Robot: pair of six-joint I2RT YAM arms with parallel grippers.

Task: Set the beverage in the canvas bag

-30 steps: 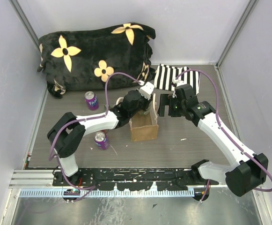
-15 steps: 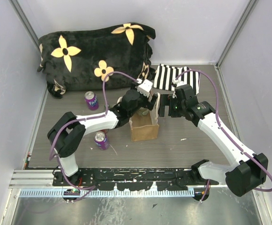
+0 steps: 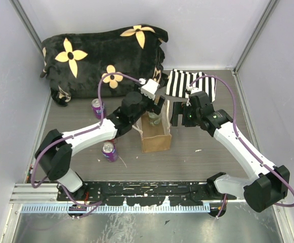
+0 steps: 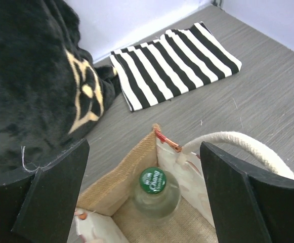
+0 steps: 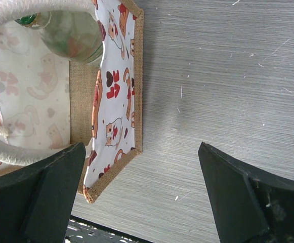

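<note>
Bottle point(image 4: 154, 195), clear glass with a green cap, is sitting inside the canvas bag point(image 3: 156, 140) at its far end, cap up. Left hand point(image 4: 144, 152) is hovering above the bag, fingers spread wide, gripping nothing. Right hand point(image 5: 141, 152) is hanging at the bag's right rim, also spread wide and empty. Bag is standing on the grey surface point(image 3: 202, 152). Striped cloth point(image 4: 174, 61) is lying behind it, and a purple can point(image 3: 98, 108) is standing off to its left.
</note>
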